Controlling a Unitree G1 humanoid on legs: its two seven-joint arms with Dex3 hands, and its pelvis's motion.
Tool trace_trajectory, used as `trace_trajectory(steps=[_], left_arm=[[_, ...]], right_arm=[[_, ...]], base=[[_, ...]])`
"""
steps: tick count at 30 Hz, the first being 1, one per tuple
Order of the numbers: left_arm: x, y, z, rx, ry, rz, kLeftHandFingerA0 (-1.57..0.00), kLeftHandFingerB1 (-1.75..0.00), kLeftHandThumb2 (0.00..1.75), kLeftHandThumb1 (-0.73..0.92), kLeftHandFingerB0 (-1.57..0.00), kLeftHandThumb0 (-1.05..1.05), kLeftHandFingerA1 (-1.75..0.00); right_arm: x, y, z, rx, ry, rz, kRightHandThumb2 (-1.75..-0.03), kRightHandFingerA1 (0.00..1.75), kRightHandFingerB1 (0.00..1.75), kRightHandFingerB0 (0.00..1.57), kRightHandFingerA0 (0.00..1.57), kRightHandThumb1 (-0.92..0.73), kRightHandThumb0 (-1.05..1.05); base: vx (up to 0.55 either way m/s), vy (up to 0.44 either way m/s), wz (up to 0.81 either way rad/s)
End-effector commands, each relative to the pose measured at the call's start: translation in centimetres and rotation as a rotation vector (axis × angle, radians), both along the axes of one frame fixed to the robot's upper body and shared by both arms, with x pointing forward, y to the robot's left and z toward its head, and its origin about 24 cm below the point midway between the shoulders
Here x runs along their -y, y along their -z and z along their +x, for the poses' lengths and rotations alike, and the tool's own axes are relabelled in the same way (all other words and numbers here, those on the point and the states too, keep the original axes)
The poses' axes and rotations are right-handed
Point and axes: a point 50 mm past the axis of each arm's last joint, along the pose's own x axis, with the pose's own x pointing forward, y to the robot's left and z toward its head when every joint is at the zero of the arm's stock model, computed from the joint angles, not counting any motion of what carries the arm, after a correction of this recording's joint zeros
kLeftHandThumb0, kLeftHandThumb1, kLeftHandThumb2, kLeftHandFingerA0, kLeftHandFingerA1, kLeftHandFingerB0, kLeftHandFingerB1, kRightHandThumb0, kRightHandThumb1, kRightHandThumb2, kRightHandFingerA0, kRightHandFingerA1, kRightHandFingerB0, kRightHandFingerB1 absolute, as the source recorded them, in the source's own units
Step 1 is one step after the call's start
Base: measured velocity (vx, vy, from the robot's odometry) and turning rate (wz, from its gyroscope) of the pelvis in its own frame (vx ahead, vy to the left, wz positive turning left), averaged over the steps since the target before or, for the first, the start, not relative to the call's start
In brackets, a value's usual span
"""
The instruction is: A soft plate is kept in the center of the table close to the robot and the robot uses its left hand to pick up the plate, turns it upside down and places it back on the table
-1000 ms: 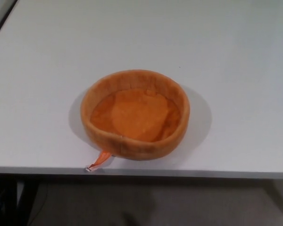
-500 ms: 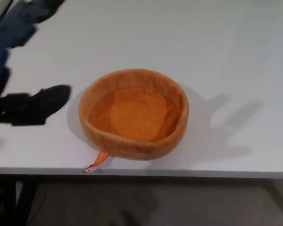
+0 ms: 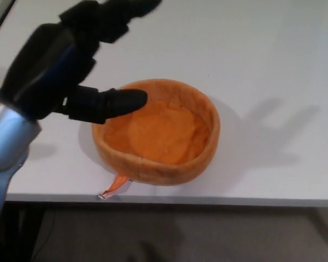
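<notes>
The soft orange fabric plate [image 3: 156, 131], round with a raised rim, sits upright near the front edge of the white table [image 3: 273, 65], about midway along it. An orange tag [image 3: 115, 186] trails from its base to that edge. The black left hand [image 3: 71, 65] hovers over the plate's left rim, fingers [image 3: 112, 22] and thumb [image 3: 112, 102] spread apart, grasping nothing.

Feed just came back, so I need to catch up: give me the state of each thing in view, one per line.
soft plate: right way up, opening facing up, on the table near its front edge, not gripped
tag: lying flat, poking out from the plate's front left
left hand: open, fingers spread, thumb over the plate's left rim
table: white
</notes>
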Motion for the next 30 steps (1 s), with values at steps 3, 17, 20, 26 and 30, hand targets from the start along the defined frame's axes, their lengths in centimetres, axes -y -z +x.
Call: trace_trajectory(steps=[3,17,20,26,30], left_arm=[[-0.1,2.4,2.0,-0.063,-0.114,0.347,-0.24,-0.29,0.65,0.79,-0.21,-0.98,-0.35],[-0.5,5.1,3.6,-0.143,-0.173,0.545,-0.24,-0.29,0.7,0.69,-0.19,-1.03,-0.34],[-0.4,5.3,3.8,-0.148,-0.186,0.581,-0.24,-0.28,0.65,0.77,-0.21,-1.0,-0.31],[0.0,6.1,4.0,-0.147,-0.192,0.627,-0.27,-0.29,0.64,0.76,-0.24,-0.99,-0.31],[0.1,6.5,4.0,-0.143,-0.193,0.645,-0.22,-0.38,0.98,0.6,-0.21,-1.01,-0.4]], right_arm=[[0.4,-0.2,0.0,-0.002,-0.006,-0.012,-0.68,0.42,0.32,0.33,0.46,-0.89,-0.81],[0.3,-0.3,0.2,0.003,-0.016,-0.013,-0.68,0.42,0.32,0.32,0.47,-0.89,-0.79],[0.4,-0.4,0.3,0.007,-0.016,-0.023,-0.68,0.42,0.33,0.33,0.47,-0.89,-0.81],[0.5,-0.6,0.3,0.001,-0.016,-0.017,-0.68,0.41,0.32,0.32,0.47,-0.89,-0.79],[0.4,-0.6,0.3,-0.003,-0.021,-0.027,-0.68,0.41,0.32,0.32,0.47,-0.89,-0.79]], base=[[0.0,0.0,0.0],[0.0,0.0,0.0],[0.0,0.0,0.0],[0.0,0.0,0.0],[0.0,0.0,0.0]])
